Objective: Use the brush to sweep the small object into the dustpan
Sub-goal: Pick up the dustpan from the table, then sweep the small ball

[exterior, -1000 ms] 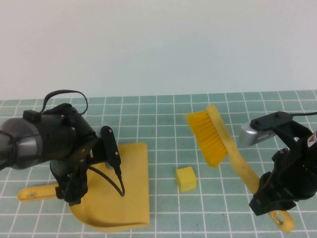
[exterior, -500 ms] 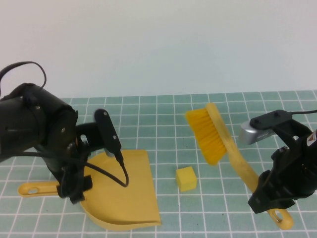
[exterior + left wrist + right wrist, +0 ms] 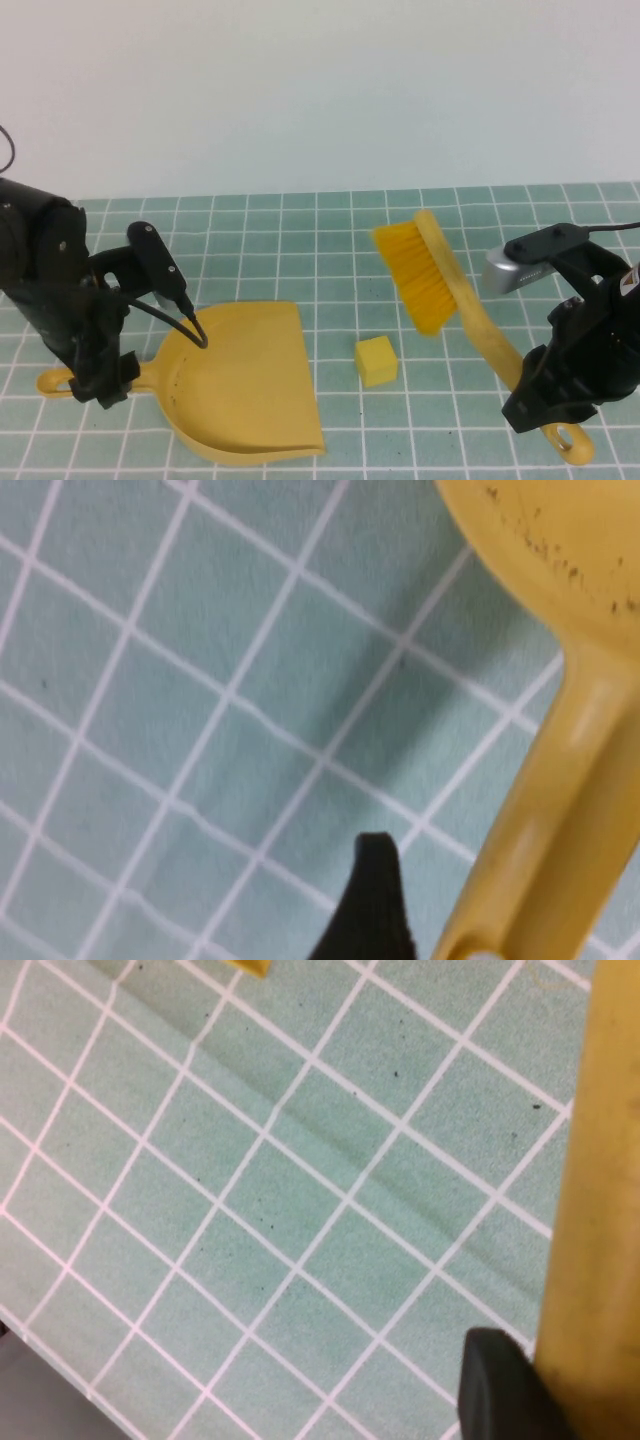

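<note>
At lower right, right gripper holds brush; left gripper, wide, beside dustpan. Next: sweep cube leftward.

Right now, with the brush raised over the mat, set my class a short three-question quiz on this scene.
1. True or false: the small cube lies inside the dustpan.
2. Which claw grips the brush: A left, B right?
3. Fill in: the cube sits between the dustpan's straight edge and the ____.

Key: 1 false, it rests on the mat beside the pan. 2 B, the right claw holds the handle at the near right; the left claw stands open by the dustpan's handle. 3 brush.
</note>
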`<move>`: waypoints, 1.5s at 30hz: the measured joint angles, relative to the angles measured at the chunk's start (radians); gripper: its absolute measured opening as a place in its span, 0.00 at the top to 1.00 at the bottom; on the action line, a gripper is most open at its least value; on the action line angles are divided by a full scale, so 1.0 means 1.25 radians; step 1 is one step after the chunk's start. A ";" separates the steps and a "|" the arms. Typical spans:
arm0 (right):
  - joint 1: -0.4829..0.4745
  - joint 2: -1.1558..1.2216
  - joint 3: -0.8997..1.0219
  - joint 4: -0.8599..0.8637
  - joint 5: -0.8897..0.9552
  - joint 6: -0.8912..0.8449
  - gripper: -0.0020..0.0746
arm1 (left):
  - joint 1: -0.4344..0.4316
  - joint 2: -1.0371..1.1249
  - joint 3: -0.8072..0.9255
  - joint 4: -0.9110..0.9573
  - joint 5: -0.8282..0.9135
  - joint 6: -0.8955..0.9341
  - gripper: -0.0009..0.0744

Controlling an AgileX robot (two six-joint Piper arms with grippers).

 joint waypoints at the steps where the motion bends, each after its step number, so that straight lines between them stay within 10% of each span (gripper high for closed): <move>1: 0.000 0.000 0.000 0.000 0.000 -0.001 0.75 | 0.000 0.000 0.000 -0.014 -0.005 0.020 0.22; 15: 0.000 0.000 0.000 0.000 -0.013 -0.006 0.75 | -0.002 0.058 0.000 0.004 -0.009 0.097 0.23; 22: 0.000 0.000 0.000 -0.042 -0.046 0.041 0.75 | -0.002 0.082 0.000 0.004 0.004 0.140 0.67; 31: 0.000 0.000 0.000 -0.097 -0.047 0.093 0.75 | -0.002 0.087 0.000 0.011 0.004 0.168 0.98; 45: 0.000 0.119 0.000 -0.271 0.036 0.239 0.75 | -0.168 0.074 0.000 0.180 0.021 0.075 0.99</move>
